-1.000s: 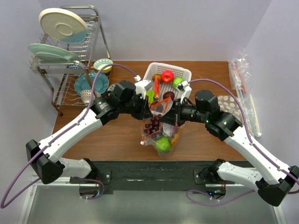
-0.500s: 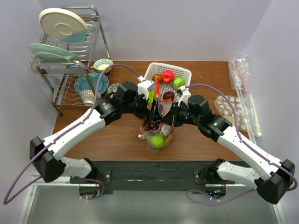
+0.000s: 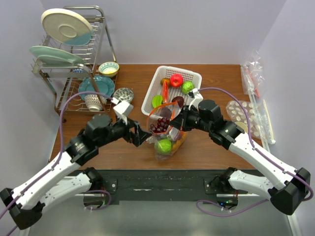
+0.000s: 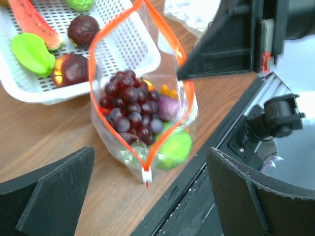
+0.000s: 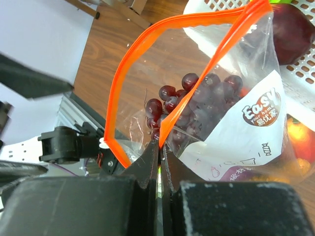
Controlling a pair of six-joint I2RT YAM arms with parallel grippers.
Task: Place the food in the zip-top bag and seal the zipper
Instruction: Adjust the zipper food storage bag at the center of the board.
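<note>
Finding: the zip-top bag (image 3: pixel 166 132) stood on the bench (image 3: pixel 206 150), just in front of the white basket (image 3: pixel 149 91), with its mouth gaping upward. Inside it lay a bunch of grapes (image 4: pixel 125 110) and a green fruit (image 3: pixel 164 146), with some orange pieces underneath that could not be identified. Other food, including a red apple (image 3: pixel 176 80), lay in the basket.

The right tool (image 5: pixel 158 147) was pinched tight on one side of the zipper (image 5: pixel 197 19), and this grip appeared to hold the bag upright. The left tool (image 3: pixel 141 135) was spread wide and held nothing. It hung near the bag's left side, clear of the plastic.

Assessment: loading appeared well advanced. The sealing step had not begun, as the two sides of the zipper stood well apart across the whole mouth.

Requirement for the next move, if the bag is judged full: the left tool must take the free side or an end of the zipper. The two sides must then be drawn together and pressed shut along the full width. The right tool's hold must not be allowed to tip the contents out.
</note>
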